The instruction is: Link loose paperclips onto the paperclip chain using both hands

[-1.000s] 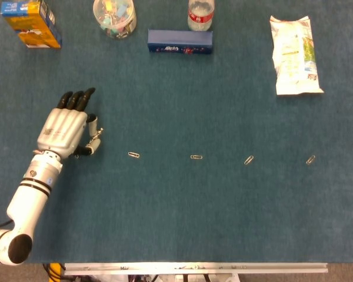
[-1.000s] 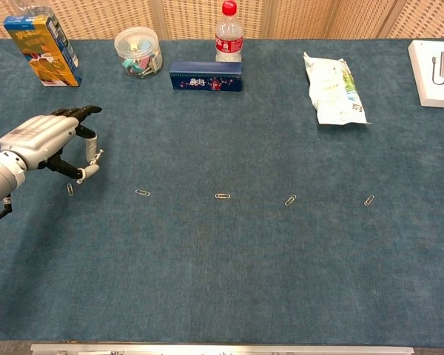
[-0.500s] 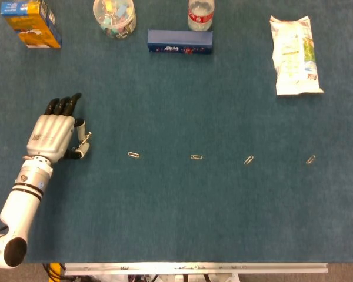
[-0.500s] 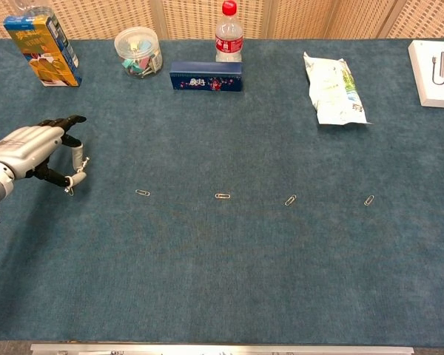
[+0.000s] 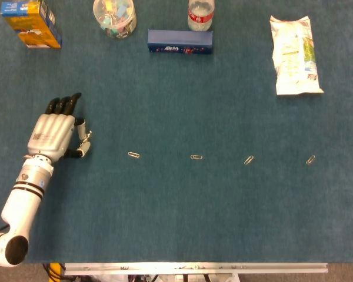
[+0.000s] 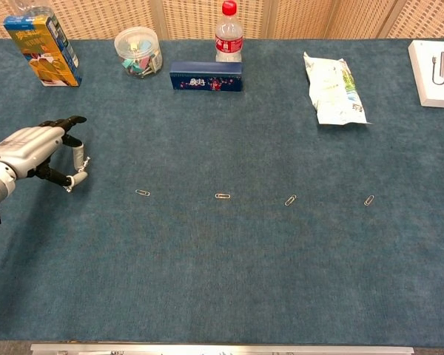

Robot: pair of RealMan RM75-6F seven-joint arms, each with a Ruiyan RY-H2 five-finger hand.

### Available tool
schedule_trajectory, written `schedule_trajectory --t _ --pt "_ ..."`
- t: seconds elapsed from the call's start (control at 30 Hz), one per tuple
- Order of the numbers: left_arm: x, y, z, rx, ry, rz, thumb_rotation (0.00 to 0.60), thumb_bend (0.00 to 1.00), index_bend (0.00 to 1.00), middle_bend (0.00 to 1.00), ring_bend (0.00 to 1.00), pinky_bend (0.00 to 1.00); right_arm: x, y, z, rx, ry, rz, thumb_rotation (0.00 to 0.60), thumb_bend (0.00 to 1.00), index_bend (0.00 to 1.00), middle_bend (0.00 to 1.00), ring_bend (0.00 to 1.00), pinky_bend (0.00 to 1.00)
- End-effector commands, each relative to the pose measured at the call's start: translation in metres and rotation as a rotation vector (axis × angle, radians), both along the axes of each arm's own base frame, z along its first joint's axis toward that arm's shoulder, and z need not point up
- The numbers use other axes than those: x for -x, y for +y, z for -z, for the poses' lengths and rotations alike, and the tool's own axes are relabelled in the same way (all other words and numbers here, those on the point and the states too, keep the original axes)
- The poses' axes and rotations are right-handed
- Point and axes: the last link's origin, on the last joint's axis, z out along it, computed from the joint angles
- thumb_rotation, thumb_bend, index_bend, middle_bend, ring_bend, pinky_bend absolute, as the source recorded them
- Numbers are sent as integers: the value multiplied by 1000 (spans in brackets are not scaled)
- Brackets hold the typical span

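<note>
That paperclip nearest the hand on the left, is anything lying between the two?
Nothing visible does. Between the left hand and the nearest loose paperclip there is only bare blue table cloth. The box, jar and bottle stand far back along the table's far edge, well off that line.

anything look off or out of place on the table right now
Nothing stands out. Four loose paperclips lie spaced in a row on the mat, and the left hand pinches a small clip at its fingertips. The right hand is out of view.
</note>
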Motion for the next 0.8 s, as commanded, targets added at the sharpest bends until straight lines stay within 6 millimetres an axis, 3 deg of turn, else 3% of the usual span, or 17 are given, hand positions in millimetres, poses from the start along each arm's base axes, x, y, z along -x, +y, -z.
schedule_trajectory --t 0.03,0.27,0.8 --pt "-8 1 -3 -7 -15 20 600 326 577 0 0 0 0 0 0 2 -2 -1 600 13 334 288 213 464" --pt "-27 4 -4 -2 -40 59 600 326 578 0 0 0 3 2 -1 5 -8 0 600 13 334 288 213 464" --pt "-79 2 25 83 -99 150 600 327 579 0 0 0 13 8 -10 28 -26 11 600 13 334 288 213 464"
